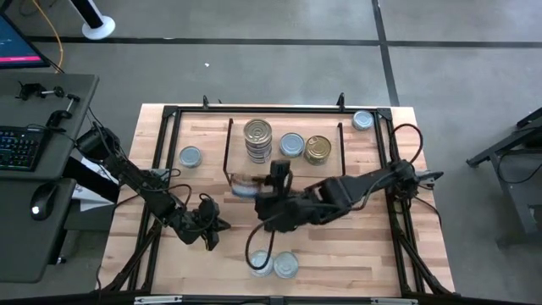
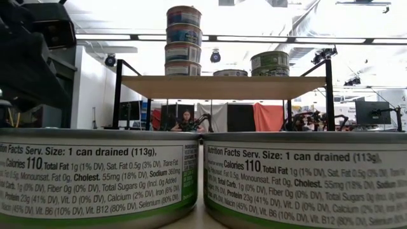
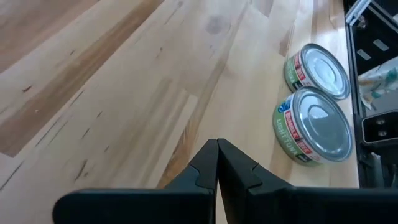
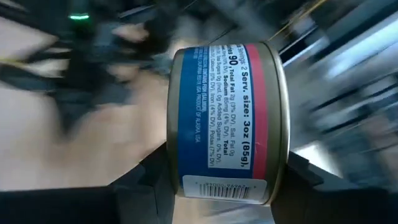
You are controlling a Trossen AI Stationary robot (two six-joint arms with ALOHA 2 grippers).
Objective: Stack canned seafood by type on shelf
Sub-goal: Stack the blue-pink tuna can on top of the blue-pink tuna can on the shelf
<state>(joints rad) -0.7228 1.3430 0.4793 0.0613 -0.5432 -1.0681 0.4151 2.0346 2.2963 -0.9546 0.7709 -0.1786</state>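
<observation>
Right gripper (image 4: pixel 227 180) clamps my blue-and-red tin (image 4: pixel 227 121) — carry it level to the shelf (image 1: pixel 339 165), onto its matching stack.

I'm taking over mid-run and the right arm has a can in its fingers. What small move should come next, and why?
Probably carry it toward the shelf. The right gripper is shut on a blue-and-red can, in front of the tall stack. I can't tell which pile matches it. The left gripper waits shut.
</observation>
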